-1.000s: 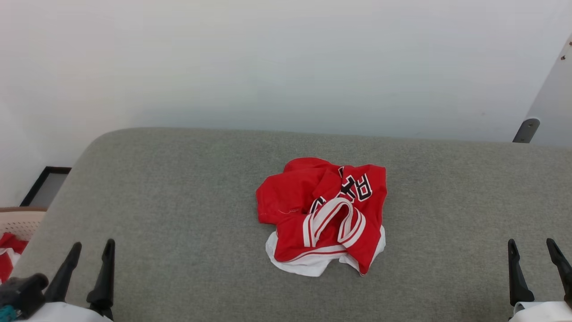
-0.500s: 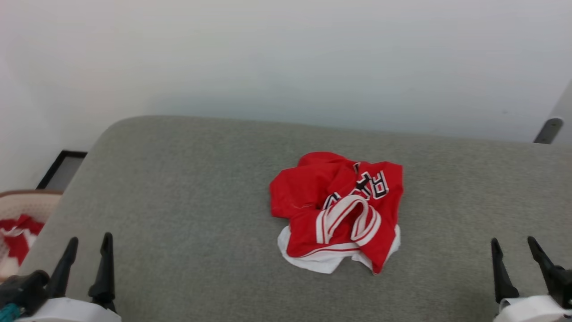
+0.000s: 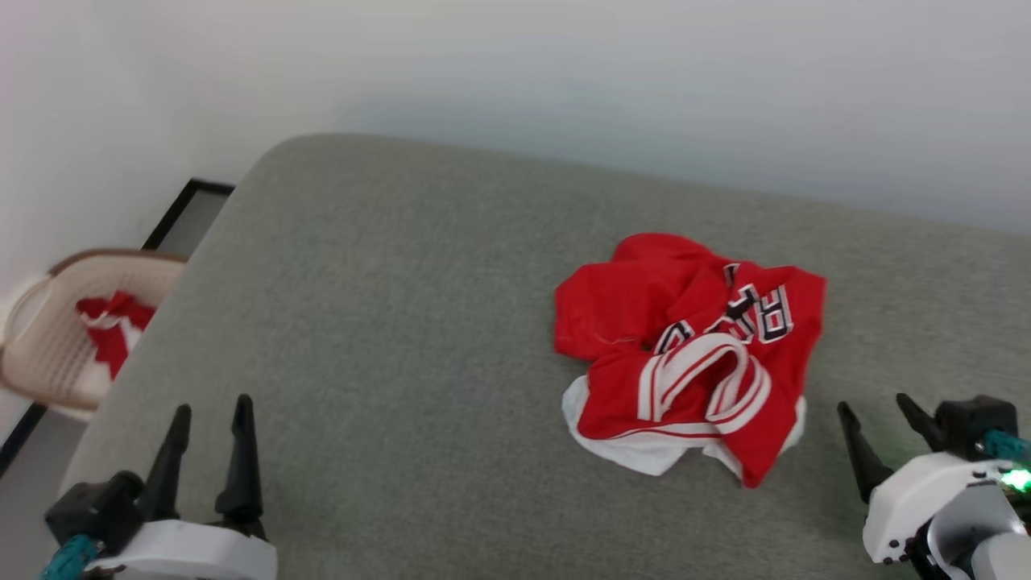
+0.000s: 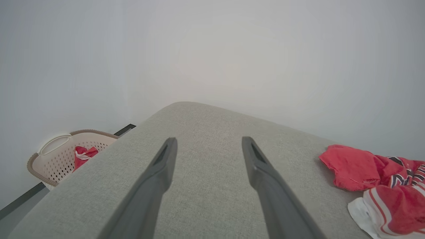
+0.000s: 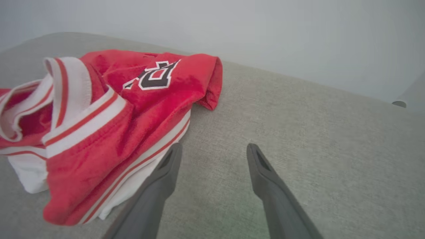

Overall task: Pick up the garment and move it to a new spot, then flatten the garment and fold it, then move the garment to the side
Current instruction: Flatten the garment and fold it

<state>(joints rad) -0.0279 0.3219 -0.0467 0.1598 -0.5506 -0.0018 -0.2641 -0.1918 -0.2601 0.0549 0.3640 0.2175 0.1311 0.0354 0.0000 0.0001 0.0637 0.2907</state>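
While the pale wall (image 3: 564,64) is rising behind, the grey woven cushion (image 3: 387,338) is spreading wide, its corner rounding off at eleven o'clock. The garment (image 3: 693,354) is lying crumpled on it, three o'clock of centre, with soft red fabric bunching over a white hem and striped trim looping up. The basket (image 3: 48,370), a perforated beige tub, is sitting off the cushion at nine o'clock. The left gripper (image 3: 213,405) is hovering at seven o'clock, fingers spread wide, gripping nothing. The right gripper (image 3: 874,403) is hovering at four o'clock, equally wide and empty, just beside the hem. The right wrist view is revealing plush nap and black, white-edged lettering (image 5: 152,76); the left wrist view is showing the basket's handle slot (image 4: 54,144).
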